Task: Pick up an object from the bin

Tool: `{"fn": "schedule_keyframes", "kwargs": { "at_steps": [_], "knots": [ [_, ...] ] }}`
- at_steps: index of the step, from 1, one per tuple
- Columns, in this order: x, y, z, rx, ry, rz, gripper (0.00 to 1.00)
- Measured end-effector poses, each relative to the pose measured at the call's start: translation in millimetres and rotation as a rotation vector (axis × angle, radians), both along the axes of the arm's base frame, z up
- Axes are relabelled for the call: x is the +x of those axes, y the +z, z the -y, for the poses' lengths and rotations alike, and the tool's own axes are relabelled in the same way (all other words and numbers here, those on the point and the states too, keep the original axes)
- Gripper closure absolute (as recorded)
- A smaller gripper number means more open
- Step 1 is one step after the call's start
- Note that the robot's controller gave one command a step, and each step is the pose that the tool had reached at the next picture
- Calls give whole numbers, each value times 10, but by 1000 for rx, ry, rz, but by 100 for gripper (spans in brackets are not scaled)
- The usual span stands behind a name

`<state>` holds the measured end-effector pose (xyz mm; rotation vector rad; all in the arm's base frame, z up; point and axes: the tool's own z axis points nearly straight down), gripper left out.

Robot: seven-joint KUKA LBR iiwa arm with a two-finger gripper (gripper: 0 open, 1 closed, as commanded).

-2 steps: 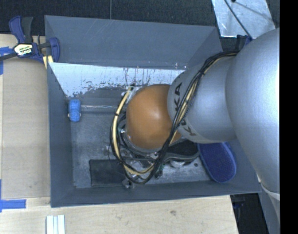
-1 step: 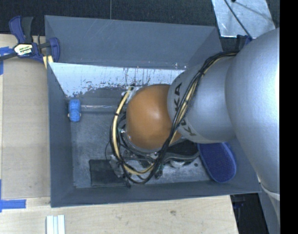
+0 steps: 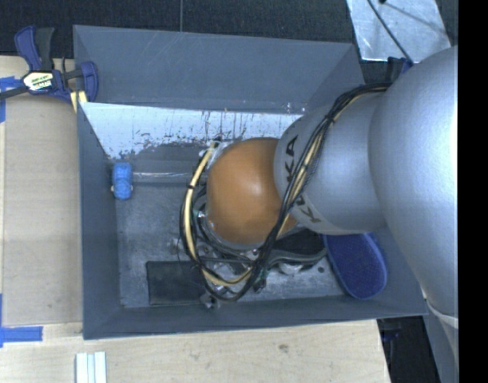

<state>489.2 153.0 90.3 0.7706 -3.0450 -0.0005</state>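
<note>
My gripper [image 3: 211, 297] pokes out below the orange cover and the cable bundle, low in the bin near the front wall. It sits at the right end of a flat black rectangular pad [image 3: 173, 282] that lies on the floor at the front left. Whether it touches the pad is hidden by the cables. A dark shoe-like thing [image 3: 301, 247] lies just right of the gripper, partly under the arm.
A clear bottle with a blue cap [image 3: 121, 180] lies along the back left wall. A blue oval thing [image 3: 358, 266] rests against the right wall at the front. The arm and its orange cover hide the bin's middle and right.
</note>
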Motion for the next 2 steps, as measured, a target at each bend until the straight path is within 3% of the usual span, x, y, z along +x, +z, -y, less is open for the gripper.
{"fn": "schedule_keyframes", "kwargs": {
  "at_steps": [1,2],
  "knots": [
    [0,0,0,0,0,0,100],
    [0,0,1,0,0,0,0]
  ]
}}
